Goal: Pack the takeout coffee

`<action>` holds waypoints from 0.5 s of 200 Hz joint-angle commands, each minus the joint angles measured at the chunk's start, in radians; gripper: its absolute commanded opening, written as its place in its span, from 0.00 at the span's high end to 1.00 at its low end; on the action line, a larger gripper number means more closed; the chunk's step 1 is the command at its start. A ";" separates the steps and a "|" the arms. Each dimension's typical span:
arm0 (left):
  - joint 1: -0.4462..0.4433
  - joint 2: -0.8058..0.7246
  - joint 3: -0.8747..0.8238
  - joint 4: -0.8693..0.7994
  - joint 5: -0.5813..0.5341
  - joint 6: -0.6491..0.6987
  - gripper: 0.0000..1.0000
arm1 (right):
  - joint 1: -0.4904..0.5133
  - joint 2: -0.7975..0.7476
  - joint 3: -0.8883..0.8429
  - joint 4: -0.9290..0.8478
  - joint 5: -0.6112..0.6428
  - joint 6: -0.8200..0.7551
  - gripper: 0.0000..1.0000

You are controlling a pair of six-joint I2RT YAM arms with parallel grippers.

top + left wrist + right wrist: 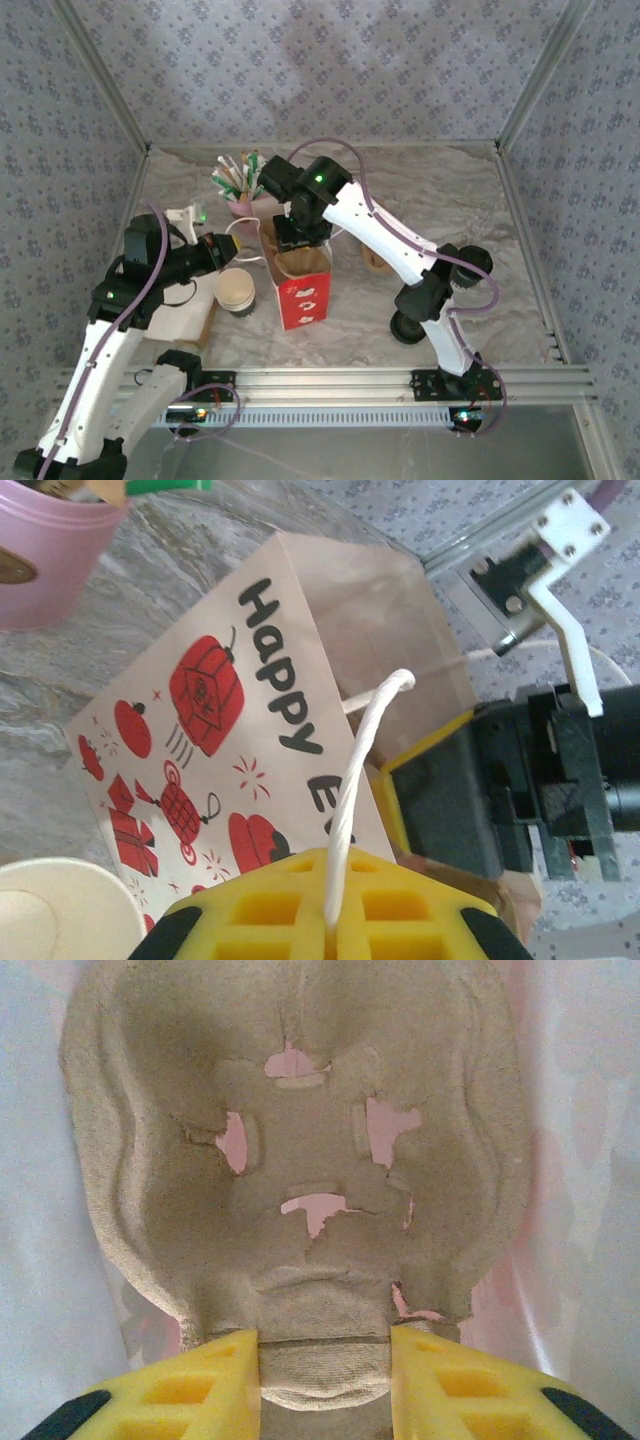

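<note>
Carrier (300, 1160) clamped in right end effector (325, 1348); left end effector (336, 872) pinches bag handle (362, 755).

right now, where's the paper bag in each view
top external: paper bag stands upright near the centre.
left wrist: bag mid-frame, printed side to camera, its string handle in the left gripper.
right wrist: cannot tell behind the pulp carrier.
shared landmark: pink cup by the bag, top and left wrist views.
</note>
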 commanded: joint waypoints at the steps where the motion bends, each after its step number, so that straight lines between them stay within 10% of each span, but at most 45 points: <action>1: -0.040 -0.011 -0.011 0.044 -0.019 -0.029 0.92 | 0.007 0.014 0.031 -0.010 0.057 -0.014 0.63; 100: -0.073 -0.003 -0.026 0.037 -0.046 -0.024 0.91 | -0.022 -0.009 0.034 0.031 0.040 -0.014 0.64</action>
